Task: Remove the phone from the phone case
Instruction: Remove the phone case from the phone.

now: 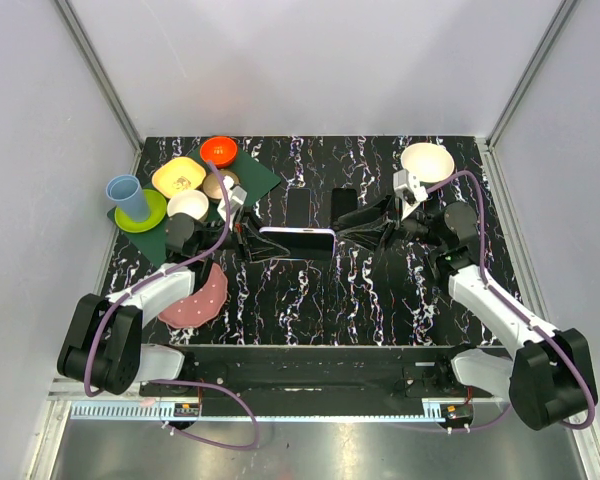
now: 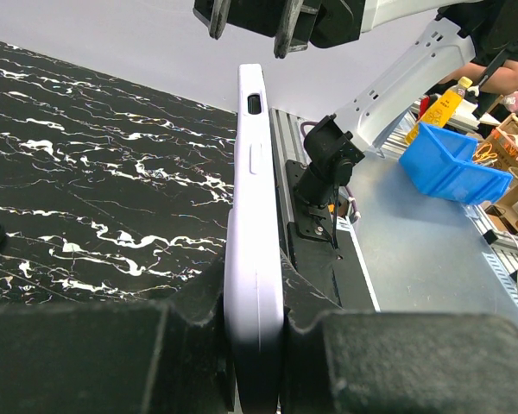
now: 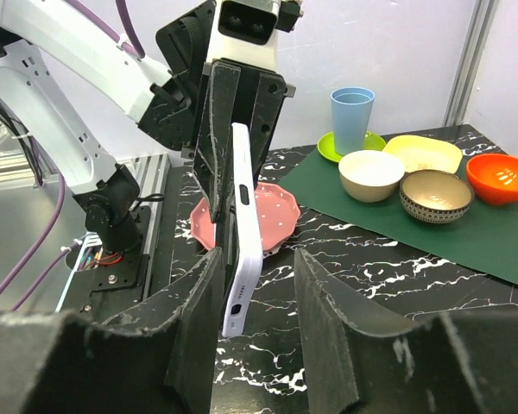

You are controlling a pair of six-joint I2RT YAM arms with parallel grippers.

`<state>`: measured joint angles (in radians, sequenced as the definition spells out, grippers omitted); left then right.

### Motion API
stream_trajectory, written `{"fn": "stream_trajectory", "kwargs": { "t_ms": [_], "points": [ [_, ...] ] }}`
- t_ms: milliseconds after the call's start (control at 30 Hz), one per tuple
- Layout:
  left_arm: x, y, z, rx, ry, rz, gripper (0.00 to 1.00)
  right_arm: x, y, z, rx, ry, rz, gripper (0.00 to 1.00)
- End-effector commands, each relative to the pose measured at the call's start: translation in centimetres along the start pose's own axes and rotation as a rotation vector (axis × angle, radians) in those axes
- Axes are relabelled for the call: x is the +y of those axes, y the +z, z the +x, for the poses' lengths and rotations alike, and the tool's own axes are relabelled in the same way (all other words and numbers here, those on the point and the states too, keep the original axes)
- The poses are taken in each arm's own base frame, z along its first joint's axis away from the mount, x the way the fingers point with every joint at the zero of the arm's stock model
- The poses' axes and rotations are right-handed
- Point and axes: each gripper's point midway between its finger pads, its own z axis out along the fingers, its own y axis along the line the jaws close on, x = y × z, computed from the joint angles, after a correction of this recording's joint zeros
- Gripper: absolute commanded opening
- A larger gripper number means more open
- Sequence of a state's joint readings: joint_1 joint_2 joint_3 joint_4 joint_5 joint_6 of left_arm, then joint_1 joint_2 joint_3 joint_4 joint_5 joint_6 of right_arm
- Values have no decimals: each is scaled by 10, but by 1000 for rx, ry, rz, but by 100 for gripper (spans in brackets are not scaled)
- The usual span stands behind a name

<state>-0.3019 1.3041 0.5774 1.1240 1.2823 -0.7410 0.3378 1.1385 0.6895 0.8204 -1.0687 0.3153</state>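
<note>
A pale lavender phone case hangs edge-up above the middle of the black marble table, held level between the two arms. My left gripper is shut on one end of the case, its pads pressed against both flat faces. My right gripper stands open around the other end of the case. Its left finger is close beside the case and its right finger is well apart. The phone is inside the case and I cannot make it out separately.
A pink plate lies near the left arm. On the green mat at the back left stand a red bowl, yellow dish, white bowl and blue cup. Another white bowl sits at the back right.
</note>
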Motion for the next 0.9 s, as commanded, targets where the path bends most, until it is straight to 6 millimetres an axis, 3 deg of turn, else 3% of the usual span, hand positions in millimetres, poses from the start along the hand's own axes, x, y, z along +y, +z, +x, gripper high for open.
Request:
{"fn": "stream_trajectory", "kwargs": {
  "t_ms": [0,133,867],
  "points": [
    [-10,3,-30,-42,182,24,0,1,0,-7,-28,-27,-7,43],
    [-9,4,-30,-41,182,25,0,-7,1,-3,-24,-20,23,41],
    [-8,5,-28,-36,174,25,0,-5,8,5,-5,-22,12,38]
  ]
}}
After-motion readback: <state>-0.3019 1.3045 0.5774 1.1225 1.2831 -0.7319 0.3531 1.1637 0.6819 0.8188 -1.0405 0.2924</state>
